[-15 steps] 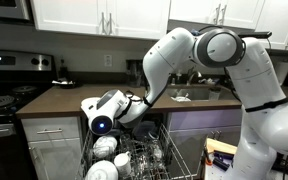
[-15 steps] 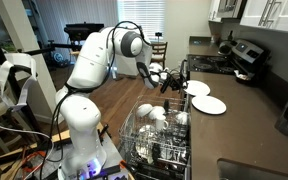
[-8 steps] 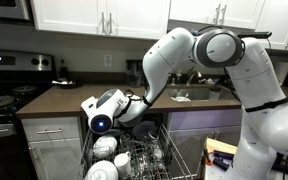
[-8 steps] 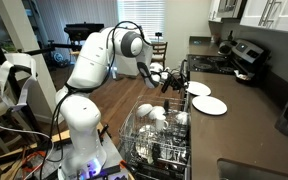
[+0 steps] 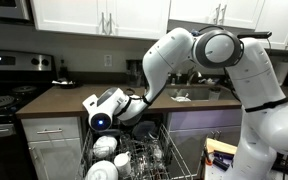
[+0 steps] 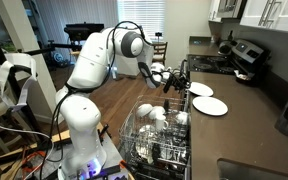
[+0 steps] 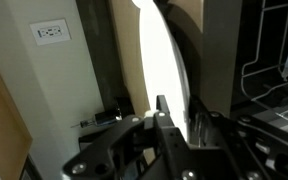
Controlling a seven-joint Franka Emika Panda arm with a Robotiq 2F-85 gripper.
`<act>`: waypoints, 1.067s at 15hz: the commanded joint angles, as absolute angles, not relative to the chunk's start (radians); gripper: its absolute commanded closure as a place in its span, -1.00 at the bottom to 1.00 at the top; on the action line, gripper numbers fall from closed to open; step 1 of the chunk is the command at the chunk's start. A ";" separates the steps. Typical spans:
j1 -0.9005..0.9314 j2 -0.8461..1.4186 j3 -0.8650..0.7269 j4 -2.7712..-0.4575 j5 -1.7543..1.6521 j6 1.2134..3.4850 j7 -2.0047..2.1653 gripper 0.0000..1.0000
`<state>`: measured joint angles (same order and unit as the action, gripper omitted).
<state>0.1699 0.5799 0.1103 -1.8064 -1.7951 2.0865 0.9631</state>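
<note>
Two round white plates are seen on the brown counter: a near plate and a far plate. The far plate's rim is met by the black gripper. Whether it is gripped cannot be told.

No writing, label or number is legible on anything.

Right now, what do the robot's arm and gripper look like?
The arm is glossy white, made of rounded, bulging shells with dark rings at the joints. Near the wrist there is a dark round cap with a blue glow. A thin black cable seems to loop along the upper part. The gripper is black and blocky, and the wrist view shows some grey metal parts on it.
</note>
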 commanded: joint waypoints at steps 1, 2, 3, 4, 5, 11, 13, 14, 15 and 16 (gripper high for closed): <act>0.161 0.597 0.121 -1.774 -1.766 2.054 0.919 0.15; 0.161 0.598 0.122 -1.774 -1.766 2.053 0.918 0.21; 0.161 0.599 0.122 -1.773 -1.765 2.052 0.919 0.08; 0.161 0.600 0.122 -1.774 -1.765 2.052 0.918 0.03; 0.159 0.598 0.124 -1.776 -1.762 2.058 0.915 -0.13; 0.151 0.579 0.137 -1.795 -1.756 2.101 0.906 -0.43; 0.150 0.577 0.138 -1.794 -1.753 2.102 0.904 -0.49; 0.149 0.577 0.138 -1.792 -1.748 2.102 0.902 -0.41; 0.145 0.571 0.140 -1.794 -1.740 2.117 0.893 -0.42; 0.143 0.568 0.141 -1.796 -1.738 2.128 0.889 -0.39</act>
